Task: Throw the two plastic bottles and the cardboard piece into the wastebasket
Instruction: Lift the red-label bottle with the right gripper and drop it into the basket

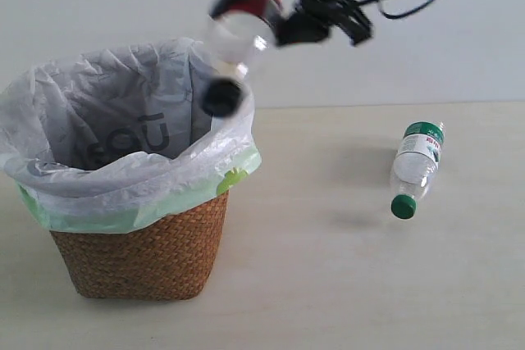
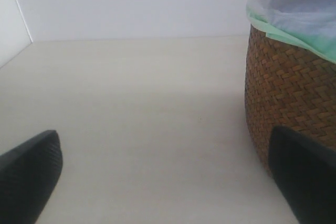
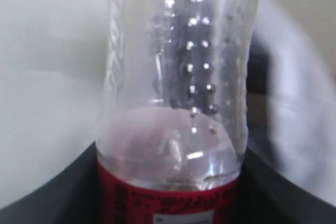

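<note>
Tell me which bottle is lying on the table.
The green-capped bottle, on its side on the table. The black-capped, red-labelled bottle is held aloft near the wastebasket.

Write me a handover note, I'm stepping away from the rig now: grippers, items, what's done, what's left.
Right gripper: shut on the red-label bottle, cap down over the wastebasket rim.
Left gripper: open, empty, low beside the wastebasket.
Green-cap bottle lies on the table, untouched.
Cardboard piece: not in view.
Done: nothing confirmed binned.
To do: release red-label bottle, bin the green-cap one, locate cardboard.
</note>
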`<state>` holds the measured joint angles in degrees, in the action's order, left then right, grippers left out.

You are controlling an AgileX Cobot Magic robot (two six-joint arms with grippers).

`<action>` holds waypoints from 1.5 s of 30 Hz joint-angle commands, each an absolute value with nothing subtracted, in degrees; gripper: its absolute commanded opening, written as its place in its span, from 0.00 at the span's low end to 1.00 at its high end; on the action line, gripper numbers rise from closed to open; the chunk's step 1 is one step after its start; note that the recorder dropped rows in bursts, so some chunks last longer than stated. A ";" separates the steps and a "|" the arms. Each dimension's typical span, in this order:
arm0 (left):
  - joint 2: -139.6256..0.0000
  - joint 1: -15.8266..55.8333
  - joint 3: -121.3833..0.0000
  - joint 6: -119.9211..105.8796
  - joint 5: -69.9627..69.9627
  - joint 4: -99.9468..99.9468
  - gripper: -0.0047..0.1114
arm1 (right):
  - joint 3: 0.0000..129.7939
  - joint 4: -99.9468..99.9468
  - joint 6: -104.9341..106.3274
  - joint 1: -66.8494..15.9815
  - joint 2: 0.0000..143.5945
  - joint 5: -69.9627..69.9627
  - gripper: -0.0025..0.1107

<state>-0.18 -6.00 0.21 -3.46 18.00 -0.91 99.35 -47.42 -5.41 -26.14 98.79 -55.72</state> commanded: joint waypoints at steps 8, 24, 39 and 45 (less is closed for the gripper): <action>0.00 -6.14 0.00 -2.96 17.58 -1.02 0.97 | 101.81 -39.99 1.29 -27.14 98.57 -53.01 0.02; 0.00 -6.14 0.00 -2.96 17.58 -1.02 0.97 | 102.27 -25.61 -18.84 -26.83 103.14 -69.96 0.02; 0.00 -6.14 0.00 -2.96 17.58 -1.02 0.97 | 104.27 -61.01 11.75 -26.85 105.83 -69.96 0.02; 0.00 -6.14 0.00 -2.96 17.58 -1.02 0.97 | 104.27 -33.57 -1.90 -26.85 104.36 -69.96 0.02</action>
<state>-0.18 -6.00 0.21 -3.46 18.00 -0.91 103.92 -48.87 5.19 -27.31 105.97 -70.07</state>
